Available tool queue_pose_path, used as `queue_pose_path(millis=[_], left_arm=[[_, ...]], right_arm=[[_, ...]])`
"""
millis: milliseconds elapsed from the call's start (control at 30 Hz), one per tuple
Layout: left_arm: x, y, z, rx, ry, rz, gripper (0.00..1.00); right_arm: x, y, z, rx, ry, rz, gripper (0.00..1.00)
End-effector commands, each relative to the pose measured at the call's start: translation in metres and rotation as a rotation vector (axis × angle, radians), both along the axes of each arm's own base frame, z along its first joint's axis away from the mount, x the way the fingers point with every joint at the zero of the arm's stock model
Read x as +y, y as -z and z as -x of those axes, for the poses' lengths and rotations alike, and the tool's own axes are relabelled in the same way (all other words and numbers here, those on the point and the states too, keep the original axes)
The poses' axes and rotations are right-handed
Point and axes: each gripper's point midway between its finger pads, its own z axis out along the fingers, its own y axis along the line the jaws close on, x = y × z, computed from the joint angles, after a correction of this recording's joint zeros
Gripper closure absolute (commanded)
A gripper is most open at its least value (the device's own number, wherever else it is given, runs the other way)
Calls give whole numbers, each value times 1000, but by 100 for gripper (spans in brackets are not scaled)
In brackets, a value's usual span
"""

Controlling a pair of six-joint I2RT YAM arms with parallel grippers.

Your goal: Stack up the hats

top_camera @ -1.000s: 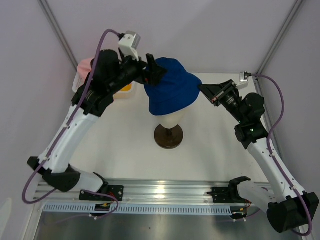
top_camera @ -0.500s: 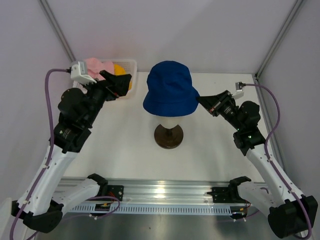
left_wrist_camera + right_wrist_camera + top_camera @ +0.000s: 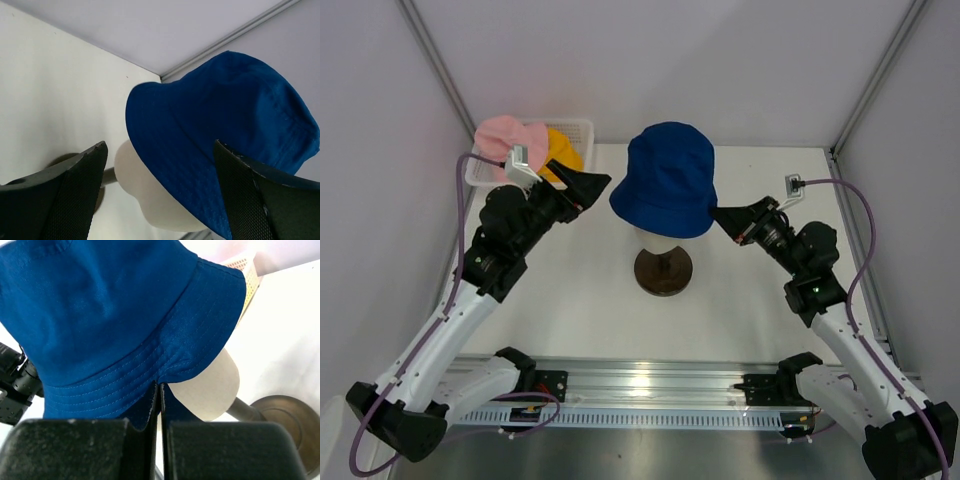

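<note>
Dark blue hat (image 3: 668,180) sits on the mannequin head (image 3: 658,243) above the white table (image 3: 580,290), enclosed by pale walls (image 3: 620,60). Right gripper (image 3: 718,215) pinches its brim. Left gripper (image 3: 590,184) jaws stand wide and empty.

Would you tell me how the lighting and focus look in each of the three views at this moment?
Top external: soft, even light, hardly any shadow on the table, glare on the metal rail. Left wrist: dark blue hat sharp, the near gripper fingers dark and soft-edged. Right wrist: hat stitching crisp, table nearly blown out white.
</note>
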Motion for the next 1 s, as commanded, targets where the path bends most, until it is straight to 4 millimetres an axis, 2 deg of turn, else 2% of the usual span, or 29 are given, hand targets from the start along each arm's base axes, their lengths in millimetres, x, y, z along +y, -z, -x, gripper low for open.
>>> queue_pose_path(millis=[0, 233, 333, 567, 733, 867, 933, 967], left_arm=[[-8, -10, 7, 16, 42, 152, 12], [-20, -10, 16, 60, 116, 241, 17], [-24, -22, 19, 45, 145, 271, 22], [-45, -12, 12, 115, 220, 265, 38], [-44, -2, 9, 131, 193, 255, 45], [-42, 0, 7, 120, 175, 251, 66], [-48, 2, 10, 138, 210, 259, 65], [-49, 1, 11, 146, 219, 267, 59]], right_arm=[[5, 16, 2, -46, -25, 72, 100], [4, 32, -2, -39, -6, 97, 100], [4, 32, -3, -47, -5, 107, 100], [3, 38, -7, -28, 6, 108, 100], [3, 41, -8, -24, 18, 108, 100], [3, 42, -11, -19, 21, 111, 100], [5, 42, -12, -18, 15, 112, 100], [5, 43, -13, -13, 14, 114, 100]])
